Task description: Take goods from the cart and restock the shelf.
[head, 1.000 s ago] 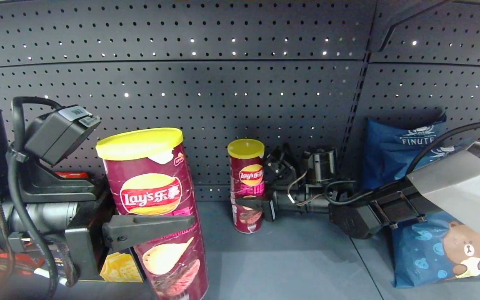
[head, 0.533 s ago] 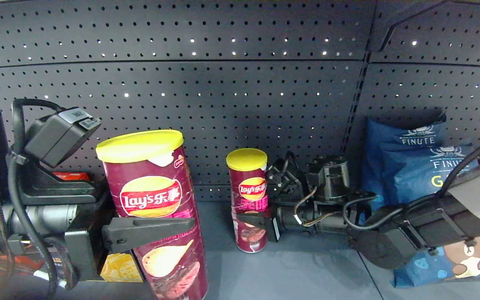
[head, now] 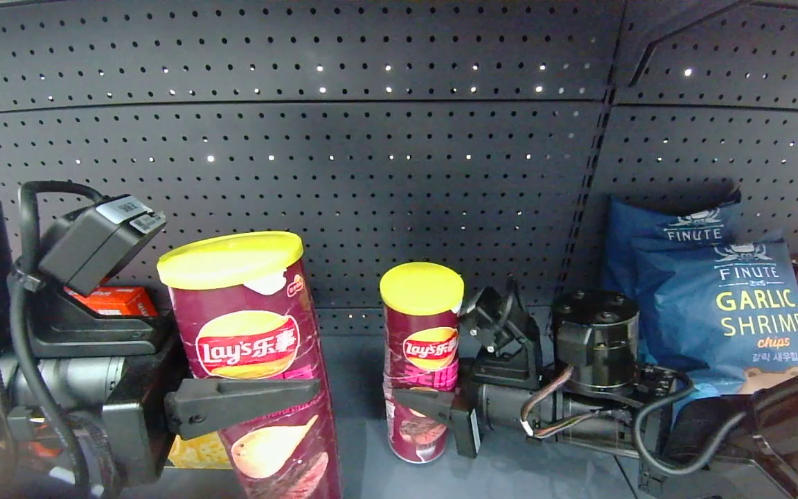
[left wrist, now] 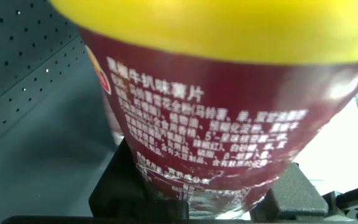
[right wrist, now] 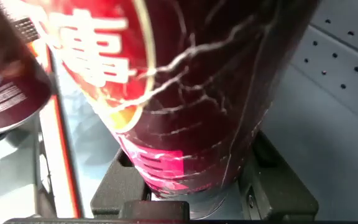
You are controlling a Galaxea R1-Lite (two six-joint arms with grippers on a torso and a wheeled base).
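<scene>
Left tool [head: 255,400] squeezes a tall dark-red cardboard chip can [head: 243,333] with yellow lid, far left of the blue snack bag [head: 724,312]; right tool [head: 421,410] squeezes its twin [head: 421,346] nearer the bag; probably light, smooth, crushable; hold mid-body.

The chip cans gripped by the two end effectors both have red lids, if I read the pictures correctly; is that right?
Not quite: the head view shows yellow lids, not red, on both the near chip can in the left end effector and the far chip can in the right end effector.
</scene>
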